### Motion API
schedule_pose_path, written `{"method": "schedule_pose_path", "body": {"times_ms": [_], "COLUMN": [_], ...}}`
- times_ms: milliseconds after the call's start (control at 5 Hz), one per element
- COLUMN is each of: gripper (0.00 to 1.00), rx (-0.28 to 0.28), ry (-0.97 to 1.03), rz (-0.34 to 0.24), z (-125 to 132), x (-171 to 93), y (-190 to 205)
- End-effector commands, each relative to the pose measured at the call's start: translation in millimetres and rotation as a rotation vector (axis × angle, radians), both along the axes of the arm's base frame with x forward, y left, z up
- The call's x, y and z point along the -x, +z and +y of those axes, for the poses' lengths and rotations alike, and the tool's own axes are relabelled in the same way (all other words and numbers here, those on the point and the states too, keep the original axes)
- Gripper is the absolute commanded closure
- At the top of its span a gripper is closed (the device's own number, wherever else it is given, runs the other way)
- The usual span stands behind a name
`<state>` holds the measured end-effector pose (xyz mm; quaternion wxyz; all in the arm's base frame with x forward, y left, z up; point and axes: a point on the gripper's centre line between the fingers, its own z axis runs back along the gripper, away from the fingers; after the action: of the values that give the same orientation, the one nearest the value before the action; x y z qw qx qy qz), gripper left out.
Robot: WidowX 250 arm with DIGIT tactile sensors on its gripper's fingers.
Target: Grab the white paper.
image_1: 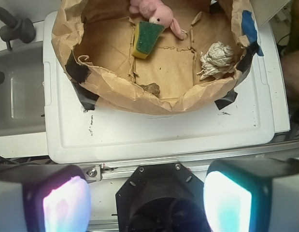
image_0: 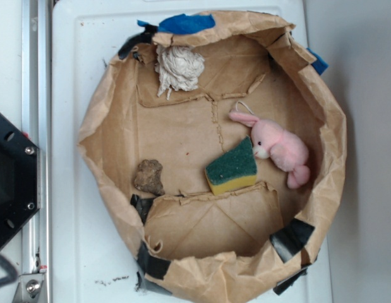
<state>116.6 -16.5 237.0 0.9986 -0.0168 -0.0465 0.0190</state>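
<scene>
Four items are noted inside the brown paper bag (image_0: 107,120), which is set on a white counter (image_0: 81,57). From left to right in the exterior view are recorded a brown lump (image_0: 149,176), the white paper (image_0: 179,67) against the far wall, a green-and-yellow sponge (image_0: 232,168), and a pink plush rabbit (image_0: 278,148). The hand (image_1: 148,203) is seen spread wide, holding nothing, well apart from the bag.

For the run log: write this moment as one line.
phase: pre-approach | hand: open, empty, outside bag | white paper: untouched at brown paper bag wall | nearby: sponge, pink bunny, brown lump
</scene>
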Motion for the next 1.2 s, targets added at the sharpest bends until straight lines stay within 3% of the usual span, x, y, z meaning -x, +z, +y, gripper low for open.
{"method": "schedule_pose_path", "body": {"times_ms": [0,200,400,600,800,1000], "gripper": [0.00,0.00,0.00,0.00,0.00,0.00], "rx": [0.000,0.049,0.108,0.137,0.155,0.155], "ry": [0.000,0.017,0.086,0.191,0.250,0.250], "rz": [0.000,0.000,0.020,-0.002,-0.014,-0.014], "z": [0,19,26,31,18,18], "x": [0,-38,-60,-80,-98,-98], "y": [0,-1,-8,-13,-16,-16]}}
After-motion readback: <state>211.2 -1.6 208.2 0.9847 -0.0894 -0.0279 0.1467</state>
